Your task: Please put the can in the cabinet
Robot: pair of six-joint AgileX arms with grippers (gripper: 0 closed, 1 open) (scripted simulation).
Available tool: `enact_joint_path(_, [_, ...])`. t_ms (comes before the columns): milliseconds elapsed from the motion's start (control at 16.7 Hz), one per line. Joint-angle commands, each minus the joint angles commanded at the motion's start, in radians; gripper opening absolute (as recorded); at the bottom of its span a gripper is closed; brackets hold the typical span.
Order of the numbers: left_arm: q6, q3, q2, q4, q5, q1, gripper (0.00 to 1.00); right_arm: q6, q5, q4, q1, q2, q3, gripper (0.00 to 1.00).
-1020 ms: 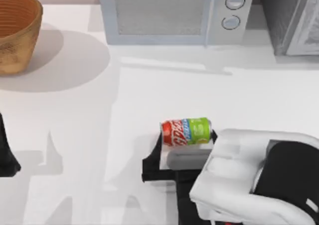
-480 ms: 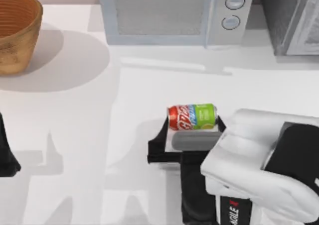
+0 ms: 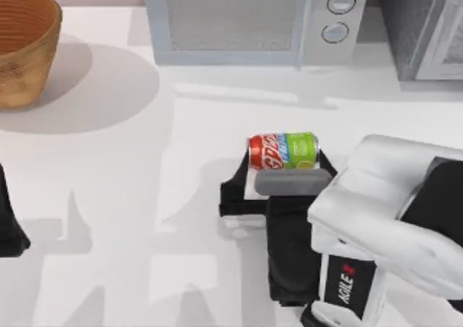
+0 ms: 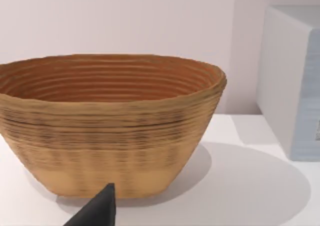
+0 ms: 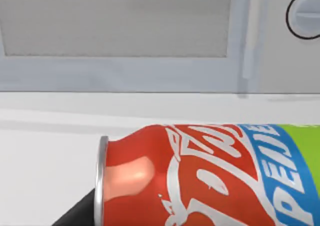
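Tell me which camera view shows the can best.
The top view: the whole can lies sideways there, held in the right claw in front of the microwave, red end toward the table's left. The right wrist view shows it close, its green end cut off. The left wrist view faces the basket instead.

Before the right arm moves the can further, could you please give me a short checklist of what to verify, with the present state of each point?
1. Can between the right claw fingers: ok, it lies sideways, one black finger at each end.
2. Grip firm enough to carry: cannot tell, contact is not visible.
3. Cabinet door open for the can: cannot tell, it sits at the top view's far right edge, partly cut off.
4. Way from can to cabinet: ok, bare table; the microwave stands to the cabinet's left.
5. Left claw out of the way: ok, parked at the table's left edge, near the wicker basket.
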Motion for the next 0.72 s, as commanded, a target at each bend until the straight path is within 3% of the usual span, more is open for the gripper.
enact_joint_path(240, [0.0,0.0,0.0,0.0,0.0,0.0,1.0,0.0,-0.001,-0.001,-0.001,0.0,0.001,1.0])
enact_joint_path(720, [0.0,0.0,0.0,0.0,0.0,0.0,1.0,0.0,-0.001,-0.001,-0.001,0.0,0.001,0.4])
